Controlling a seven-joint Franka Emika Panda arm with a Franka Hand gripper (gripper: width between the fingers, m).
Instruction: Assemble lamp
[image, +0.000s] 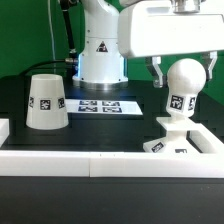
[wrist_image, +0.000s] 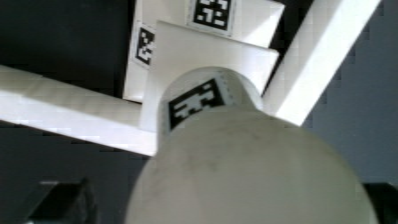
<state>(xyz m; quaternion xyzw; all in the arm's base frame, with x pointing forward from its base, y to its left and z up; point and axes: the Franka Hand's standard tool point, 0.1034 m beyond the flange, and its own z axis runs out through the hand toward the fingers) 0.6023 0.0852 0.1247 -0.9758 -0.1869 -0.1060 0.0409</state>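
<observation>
Gripper (image: 184, 82) fingers spread, one each side of bulb (image: 182, 100), not pinching it. Bulb stands upright on base (image: 188, 144) under gripper. Shade (image: 45, 102) far from gripper.

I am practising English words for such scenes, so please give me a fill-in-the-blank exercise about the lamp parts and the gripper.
1. The bulb stands upright on the ___.
2. The shade stands at the exterior view's ___ side.
3. The fingers of the gripper stand on either side of the ___.

Missing words: base; left; bulb.
</observation>
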